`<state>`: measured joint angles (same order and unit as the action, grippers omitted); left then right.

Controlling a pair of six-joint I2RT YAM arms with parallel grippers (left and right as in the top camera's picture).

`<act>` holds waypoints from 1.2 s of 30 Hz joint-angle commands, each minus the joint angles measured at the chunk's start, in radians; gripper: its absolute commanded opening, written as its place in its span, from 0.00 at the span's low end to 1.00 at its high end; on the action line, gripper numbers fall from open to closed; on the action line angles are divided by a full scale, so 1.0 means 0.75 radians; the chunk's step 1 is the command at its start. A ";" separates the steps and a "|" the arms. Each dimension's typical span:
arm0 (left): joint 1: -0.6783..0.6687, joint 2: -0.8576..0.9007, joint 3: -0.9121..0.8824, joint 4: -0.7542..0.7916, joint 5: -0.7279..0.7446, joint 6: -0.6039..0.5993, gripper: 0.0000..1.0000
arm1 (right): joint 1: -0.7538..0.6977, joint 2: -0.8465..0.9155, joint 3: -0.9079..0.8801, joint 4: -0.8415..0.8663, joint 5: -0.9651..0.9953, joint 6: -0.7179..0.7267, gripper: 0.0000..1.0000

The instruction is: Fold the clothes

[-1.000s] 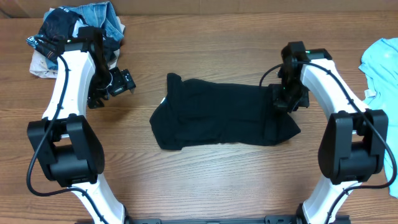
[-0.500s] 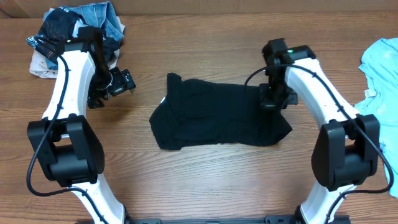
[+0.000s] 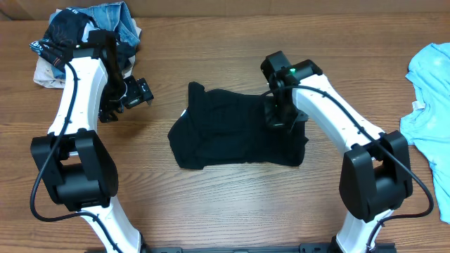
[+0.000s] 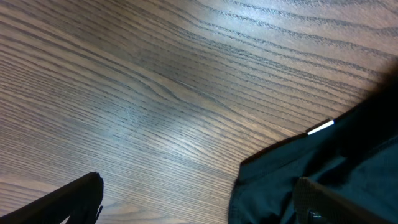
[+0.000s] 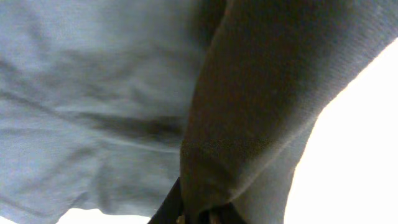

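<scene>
The black shirt (image 3: 225, 133) lies in the middle of the table, its right side lifted and doubled over to the left. My right gripper (image 3: 279, 117) is shut on that right edge. In the right wrist view a dark fold of the shirt (image 5: 249, 93) hangs pinched at the jaws of the right gripper (image 5: 199, 218). My left gripper (image 3: 144, 93) hovers open just left of the shirt, holding nothing. In the left wrist view the left gripper (image 4: 199, 208) has its fingers wide apart over bare wood, with the shirt (image 4: 323, 168) and its white label (image 4: 320, 127) by the right finger.
A light blue T-shirt (image 3: 430, 77) lies at the table's right edge. A pile of denim and other garments (image 3: 91, 31) sits at the back left corner, behind the left arm. Bare wood shows in front of the shirt.
My right gripper has moved left with the shirt's right edge, folding it over the shirt's body. The left arm has not moved.
</scene>
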<state>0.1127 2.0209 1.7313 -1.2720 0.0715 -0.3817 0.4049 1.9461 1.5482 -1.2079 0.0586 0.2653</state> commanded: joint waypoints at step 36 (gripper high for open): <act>-0.031 0.004 0.006 -0.008 0.010 0.005 1.00 | -0.067 -0.025 -0.295 0.113 -0.585 -0.044 0.04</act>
<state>0.1074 2.0209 1.7313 -1.2766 0.0715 -0.3820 0.3344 1.9327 1.4181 -1.1603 -0.2634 0.2546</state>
